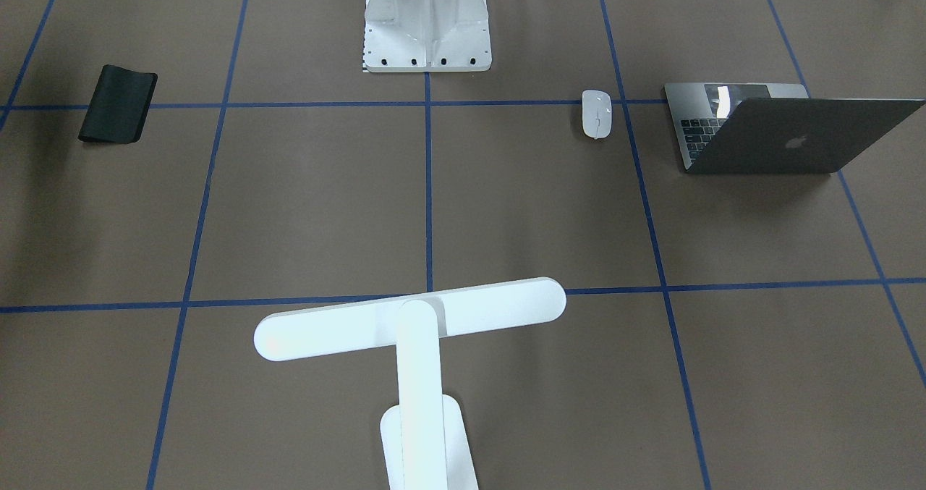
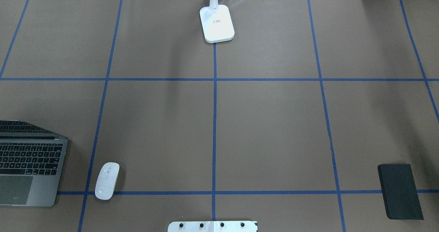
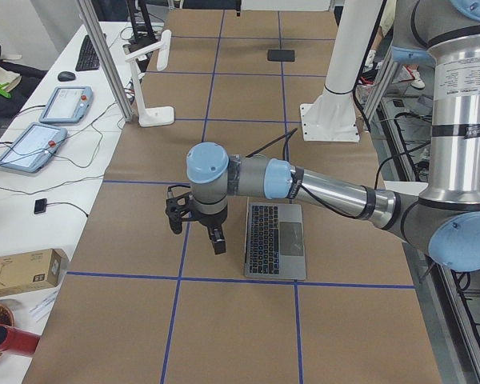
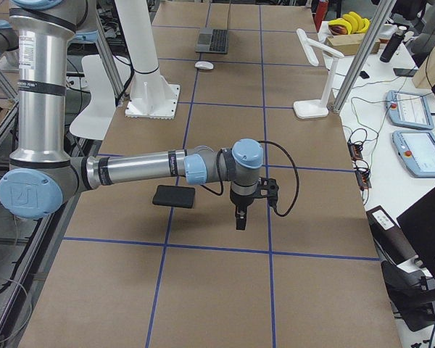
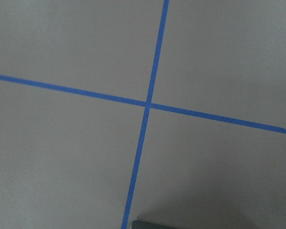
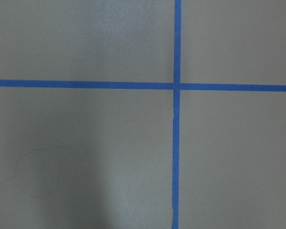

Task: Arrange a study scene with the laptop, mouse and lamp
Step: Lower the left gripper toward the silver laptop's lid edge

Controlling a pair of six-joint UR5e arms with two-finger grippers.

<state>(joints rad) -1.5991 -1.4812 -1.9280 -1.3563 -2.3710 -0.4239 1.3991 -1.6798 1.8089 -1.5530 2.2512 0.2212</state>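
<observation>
While your open laptop [image 2: 31,163] sits beside the mouse [image 2: 107,180], lower left overhead, both the left gripper [image 3: 196,230] and right gripper [image 4: 254,206] are spread.

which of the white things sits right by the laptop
The mouse, the small flat oval beside the laptop; the lamp and bolted pedestal stand farther off.

Seen from overhead, the brown counter [image 2: 274,129], gridded with blue tape [image 2: 214,122], carries the lamp [image 2: 218,23] at 12 o'clock, a white pedestal [image 2: 212,226] at 6, the open laptop [image 2: 29,163] at 8 with the mouse [image 2: 107,180] just beside it, and a black mouse pad [image 2: 400,191] at 4.
</observation>
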